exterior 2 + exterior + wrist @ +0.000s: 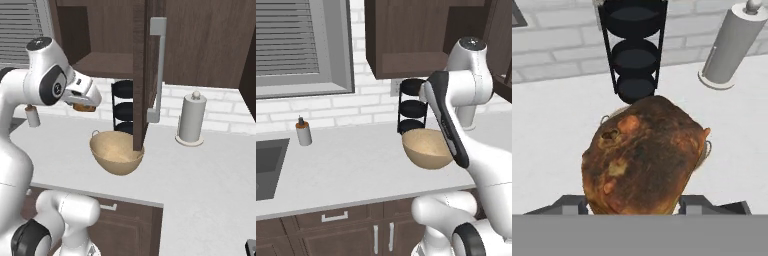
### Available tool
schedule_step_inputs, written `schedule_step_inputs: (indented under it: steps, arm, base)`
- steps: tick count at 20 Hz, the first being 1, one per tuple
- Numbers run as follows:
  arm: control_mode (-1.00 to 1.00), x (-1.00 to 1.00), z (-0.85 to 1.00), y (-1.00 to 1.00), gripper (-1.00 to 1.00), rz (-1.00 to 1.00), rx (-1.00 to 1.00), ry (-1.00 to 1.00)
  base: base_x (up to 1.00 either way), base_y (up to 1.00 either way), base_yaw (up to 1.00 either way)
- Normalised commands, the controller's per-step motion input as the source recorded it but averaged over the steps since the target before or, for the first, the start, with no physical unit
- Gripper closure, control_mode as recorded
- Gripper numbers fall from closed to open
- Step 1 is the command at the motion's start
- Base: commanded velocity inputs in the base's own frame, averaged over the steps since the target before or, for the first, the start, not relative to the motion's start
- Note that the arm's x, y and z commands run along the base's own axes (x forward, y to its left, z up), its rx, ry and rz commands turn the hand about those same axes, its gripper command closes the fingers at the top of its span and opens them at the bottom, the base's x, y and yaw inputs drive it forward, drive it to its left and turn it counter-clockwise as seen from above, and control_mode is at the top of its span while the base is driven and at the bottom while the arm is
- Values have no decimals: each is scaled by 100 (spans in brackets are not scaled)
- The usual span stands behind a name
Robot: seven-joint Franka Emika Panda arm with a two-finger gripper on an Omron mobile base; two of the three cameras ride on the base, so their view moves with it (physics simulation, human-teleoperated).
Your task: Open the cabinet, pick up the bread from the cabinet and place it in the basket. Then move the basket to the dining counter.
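The rounded golden-brown bread (643,157), its crust mottled with dark scorched patches and paler blisters, is hanging in the air above the white worktop (351,165), pinched between the jaws of the gripper (84,106), whose dark tips are pressing against its two sides in the hand view. Directly beneath it, judging by the wire loops peeking out on either side of the loaf in that view, the tan round bowl-shaped basket (116,152) with its thin wire handle is sitting on the worktop, toward the front edge and just in front of a black three-tier wire rack (123,111) standing against the white brick wall. The dark brown wooden wall cabinet (135,45) is standing open, its door swung out edge-on with the long silver bar handle (157,70) facing the right base camera, so the opening and the picking appear done; the bread is not yet in the basket, and carrying the basket to the dining counter is also remaining. A grey paper-towel roll (192,120) is standing near the wall off to the right of the basket, and a small pale soap bottle (303,133) is sitting near the sink (268,167) at the worktop's left end.
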Motion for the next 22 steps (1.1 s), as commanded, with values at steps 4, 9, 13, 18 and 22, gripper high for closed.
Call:
schedule_step_inputs:
  steps: [4,9,13,18,22]
  arm:
    - [-100,-3,-72,-1,100,0,0,9]
    - [-100,6,-71,-5,100,-2,0,11]
    - [-100,50,-79,-35,100,-8,0,23]
    - [-100,79,-84,-59,100,-11,1,24]
    - [-100,73,-67,-19,100,-8,7,15]
  base:
    - [0,0,0]
    - [0,0,0]
    - [0,0,0]
    - [0,0,0]
    - [0,0,0]
